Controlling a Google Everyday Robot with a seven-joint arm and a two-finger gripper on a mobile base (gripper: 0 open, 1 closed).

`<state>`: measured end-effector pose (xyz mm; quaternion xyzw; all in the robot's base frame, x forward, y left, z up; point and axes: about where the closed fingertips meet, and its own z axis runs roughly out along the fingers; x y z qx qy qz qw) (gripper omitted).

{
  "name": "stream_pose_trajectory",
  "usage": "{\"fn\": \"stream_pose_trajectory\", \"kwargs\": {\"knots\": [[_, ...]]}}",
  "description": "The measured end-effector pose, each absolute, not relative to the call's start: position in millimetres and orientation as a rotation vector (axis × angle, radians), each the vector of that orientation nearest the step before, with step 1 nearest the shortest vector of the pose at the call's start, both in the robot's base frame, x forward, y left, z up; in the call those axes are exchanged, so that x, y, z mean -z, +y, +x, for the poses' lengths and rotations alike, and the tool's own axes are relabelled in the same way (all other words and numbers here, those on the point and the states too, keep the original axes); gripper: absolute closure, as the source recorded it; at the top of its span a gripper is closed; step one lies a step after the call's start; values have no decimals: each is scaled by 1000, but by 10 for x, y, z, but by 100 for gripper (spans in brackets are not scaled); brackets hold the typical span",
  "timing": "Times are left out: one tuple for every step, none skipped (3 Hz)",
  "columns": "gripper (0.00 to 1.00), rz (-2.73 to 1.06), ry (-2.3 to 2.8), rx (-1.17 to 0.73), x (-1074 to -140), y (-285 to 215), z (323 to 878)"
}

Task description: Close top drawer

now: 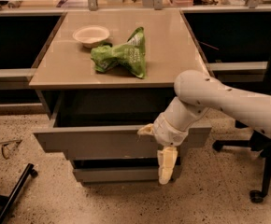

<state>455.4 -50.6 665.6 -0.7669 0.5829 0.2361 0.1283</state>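
Crumpled green bag (121, 57) just beside white bowl (91, 34) (on tabletop (173, 41))

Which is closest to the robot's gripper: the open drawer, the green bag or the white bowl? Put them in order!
The gripper hangs low at the drawer's front, right of middle.
1. top drawer: pulled open, its front right by the gripper.
2. green bag: up on the tabletop, near the middle.
3. white bowl: on the tabletop, farther back and left.
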Motion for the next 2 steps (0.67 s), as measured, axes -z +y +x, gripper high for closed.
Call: {"fn": "stream_pose_trajectory", "kwargs": {"knots": [[0,-2219,1627,-589,-6682,-416,4923],[0,-2240,1541,-558,-6725,-334,5117]]}}
